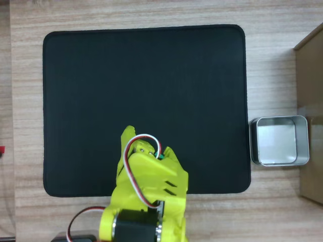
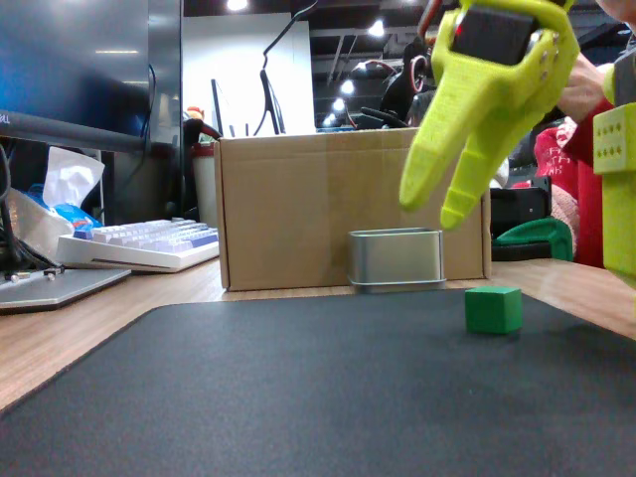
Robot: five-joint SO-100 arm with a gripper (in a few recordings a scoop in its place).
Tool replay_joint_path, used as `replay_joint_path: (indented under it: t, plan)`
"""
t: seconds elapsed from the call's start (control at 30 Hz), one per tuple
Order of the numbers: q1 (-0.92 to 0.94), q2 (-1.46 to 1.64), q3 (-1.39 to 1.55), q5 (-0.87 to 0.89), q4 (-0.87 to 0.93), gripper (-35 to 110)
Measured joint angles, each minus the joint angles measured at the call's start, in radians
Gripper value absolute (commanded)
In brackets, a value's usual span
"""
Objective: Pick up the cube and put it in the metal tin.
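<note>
— The small green cube: where is it?
— On the black rectangular mat, near its front edge in the overhead view — the yellow two-finger gripper hangs above it, apart from it.
— Its fingers?
— Spread, gripping nothing.
— The silver-grey metal tin?
— Just off the mat's right edge, on the wooden table.

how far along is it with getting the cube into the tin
Nothing is finished yet. The green cube sits on the black mat, not gripped, and the metal tin beside the mat looks empty in the overhead view. In hand: the yellow gripper hangs open above the cube, clear of it. Left to do: lower, close on the cube, carry it over and drop it in the tin.
</note>
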Motion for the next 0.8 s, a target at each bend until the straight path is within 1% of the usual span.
replay_joint_path:
  t: [0.2, 0.3, 0.47, 0.63, 0.77, 0.8]
  plan:
    - [0.130, -0.256, -0.095, -0.170, 0.032, 30]
    - [0.126, -0.314, -0.051, -0.215, 0.025, 30]
    - [0.089, -0.339, 0.046, -0.218, -0.055, 30]
    - [0.071, -0.380, 0.060, -0.218, -0.110, 29]
    - [0.071, -0.433, 0.060, -0.218, -0.130, 25]
    - [0.071, -0.436, 0.060, -0.218, -0.130, 21]
